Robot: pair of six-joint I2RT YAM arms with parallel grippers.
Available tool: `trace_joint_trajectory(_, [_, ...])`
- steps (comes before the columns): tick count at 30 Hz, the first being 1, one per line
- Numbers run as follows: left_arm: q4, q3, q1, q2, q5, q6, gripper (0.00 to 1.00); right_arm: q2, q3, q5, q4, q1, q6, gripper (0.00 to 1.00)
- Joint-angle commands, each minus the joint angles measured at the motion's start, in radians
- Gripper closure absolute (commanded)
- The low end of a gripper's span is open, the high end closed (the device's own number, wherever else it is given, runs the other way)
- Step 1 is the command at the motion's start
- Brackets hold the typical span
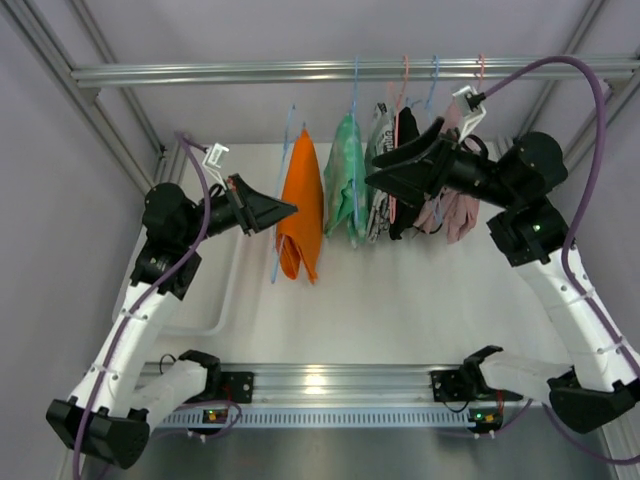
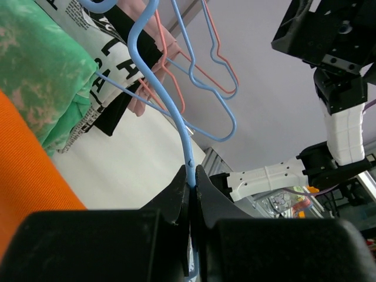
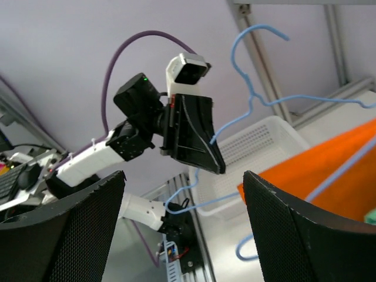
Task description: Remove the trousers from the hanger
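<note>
- Top view: the trousers, plain matte orange cloth, hang in a long folded drape over the hanger. The hanger is a thin light-blue wire at the left end of the row under the metal rail.
- The left tool, a black wedge, meets the hanger's wire at the left edge of the trousers, above the white worktop.
- The right tool is raised in front of a green garment and some darker printed ones. A pink garment hangs by its arm.
- Left wrist view: the left tool is pinched tight on the round blue wire of the hanger. Its smooth black fingers are pressed together with only the wire between them.
- The trousers fill the lower left, beside the mottled green garment.
- Right wrist view: the right tool gapes wide, its mesh-textured pads far apart and gripping nothing.
- Beyond the gap, the tip of the left tool sits on the hanger, whose hook curls upward.
- The trousers drape at the right, near a white slotted basket.
</note>
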Motion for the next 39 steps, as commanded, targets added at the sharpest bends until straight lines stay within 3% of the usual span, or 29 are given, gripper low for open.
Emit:
trace_joint_trajectory(1, [0.190,0.081,-0.006,-0.099,-0.070,0.143,1.00,0.056,0.099,0.043,0.033,0.101,-0.030,0.20])
trace_joint_trajectory(5, [0.142,0.104,-0.006,-0.123,-0.106,0.179,1.00,0.153,0.135,0.077,0.059,0.210,-0.007,0.22])
trace_joint_trajectory(16, [0.122,0.118,-0.006,-0.166,-0.155,0.170,1.00,0.352,0.229,0.125,0.172,0.348,0.107,0.26])
trace_joint_trajectory(32, [0.118,0.086,-0.006,-0.201,-0.152,0.194,1.00,0.570,0.361,0.115,0.281,0.402,0.260,0.34])
trace_joint_trajectory(39, [0.098,0.084,-0.006,-0.203,-0.176,0.232,1.00,0.605,0.375,0.118,0.333,0.417,0.324,0.47])
